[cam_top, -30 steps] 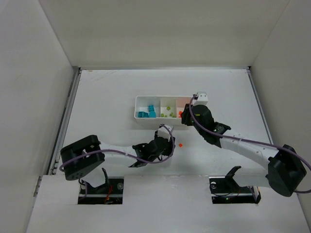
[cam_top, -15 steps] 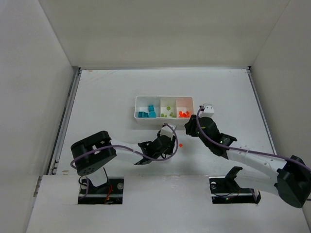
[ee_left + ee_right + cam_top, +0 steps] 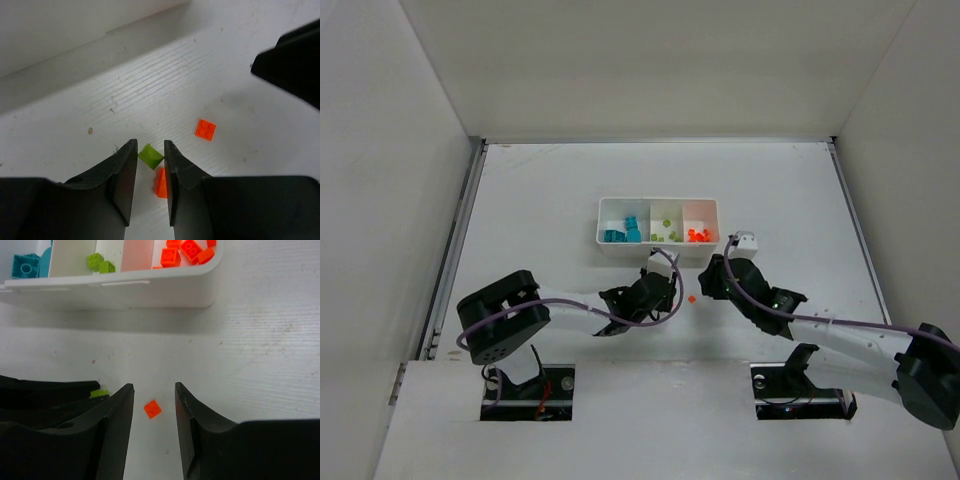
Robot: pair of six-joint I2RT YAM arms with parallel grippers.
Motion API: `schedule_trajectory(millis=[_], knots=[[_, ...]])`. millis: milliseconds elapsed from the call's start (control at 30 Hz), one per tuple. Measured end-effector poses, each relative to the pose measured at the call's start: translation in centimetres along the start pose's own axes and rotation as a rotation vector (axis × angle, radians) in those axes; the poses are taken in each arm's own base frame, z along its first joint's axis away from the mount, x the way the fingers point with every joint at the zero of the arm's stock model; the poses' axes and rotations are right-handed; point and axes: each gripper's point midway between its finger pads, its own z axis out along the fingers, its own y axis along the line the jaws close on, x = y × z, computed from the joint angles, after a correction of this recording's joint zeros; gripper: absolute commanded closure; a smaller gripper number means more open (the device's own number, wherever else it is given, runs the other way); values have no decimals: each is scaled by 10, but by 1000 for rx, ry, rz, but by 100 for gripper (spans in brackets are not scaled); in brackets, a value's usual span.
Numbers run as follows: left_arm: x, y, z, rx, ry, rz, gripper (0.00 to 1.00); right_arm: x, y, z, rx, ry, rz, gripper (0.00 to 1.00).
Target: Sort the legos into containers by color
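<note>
The white tray (image 3: 658, 248) holds teal legos (image 3: 620, 233) in its left compartment, lime green legos (image 3: 667, 231) in the middle and orange legos (image 3: 697, 235) on the right. My left gripper (image 3: 150, 145) is low on the table, its jaws closed narrowly on a lime green lego (image 3: 150, 156). An orange lego (image 3: 161, 182) lies just behind it between the fingers. My right gripper (image 3: 154, 387) is open and hovers near a loose orange lego (image 3: 152, 409) on the table, clear of it in the top view (image 3: 689, 298). In the top view both grippers, left (image 3: 667, 290) and right (image 3: 708, 283), sit just in front of the tray.
The tray's near wall (image 3: 150, 290) is close ahead of my right gripper. My two grippers are a few centimetres apart; the right one shows as a black shape (image 3: 295, 60) in the left wrist view. White enclosure walls (image 3: 390, 200) surround the table.
My right gripper has moved from over the tray's right compartment toward me and down near the loose orange lego. My left gripper has shifted only slightly.
</note>
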Motion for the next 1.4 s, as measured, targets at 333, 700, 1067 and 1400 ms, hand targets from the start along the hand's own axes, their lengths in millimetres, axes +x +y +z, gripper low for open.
schedule_trajectory(millis=[333, 700, 1067, 1400], knots=[[-74, 11, -15, 2, -162, -109, 77, 24, 14, -11, -41, 53, -29, 60], [-170, 38, 8, -76, -309, -215, 77, 54, 43, -26, -145, 108, -146, 59], [-154, 66, 57, -168, -221, -210, 46, 76, 43, -18, -143, 154, -243, 52], [-179, 77, 37, -171, -280, -246, 17, 90, 62, 1, -162, 213, -348, 50]])
